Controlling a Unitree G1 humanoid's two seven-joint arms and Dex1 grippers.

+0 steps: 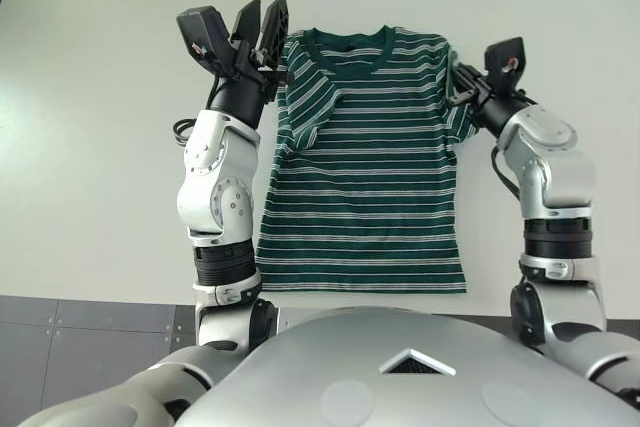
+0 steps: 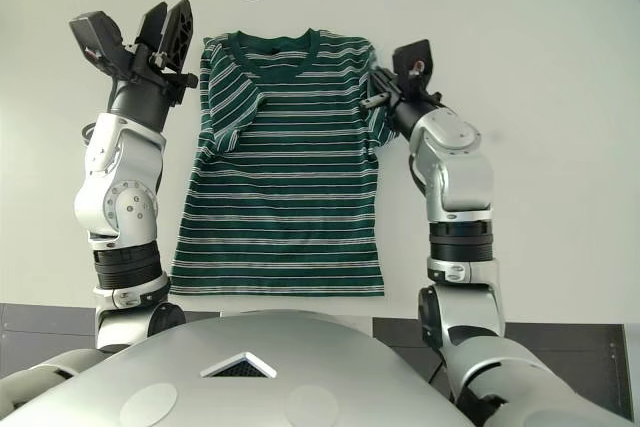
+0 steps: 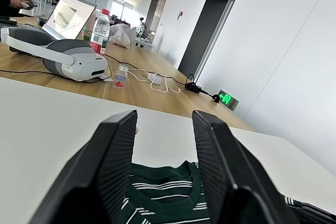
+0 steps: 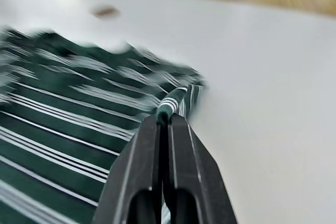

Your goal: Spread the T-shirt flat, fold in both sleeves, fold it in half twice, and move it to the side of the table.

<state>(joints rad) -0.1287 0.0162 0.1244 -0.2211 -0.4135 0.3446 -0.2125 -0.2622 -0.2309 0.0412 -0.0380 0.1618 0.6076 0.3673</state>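
Right gripper (image 4: 164, 120) clamped on right sleeve cuff (image 4: 177, 98); my read: sleeve fold in hand. Left gripper (image 1: 258, 25) part open, holding nothing, raised beside shirt's left shoulder. Striped T-shirt (image 1: 360, 187) flat on table (image 1: 90, 167), left sleeve (image 1: 300, 127) tucked in. Next I carry cuff inward over chest, then release.
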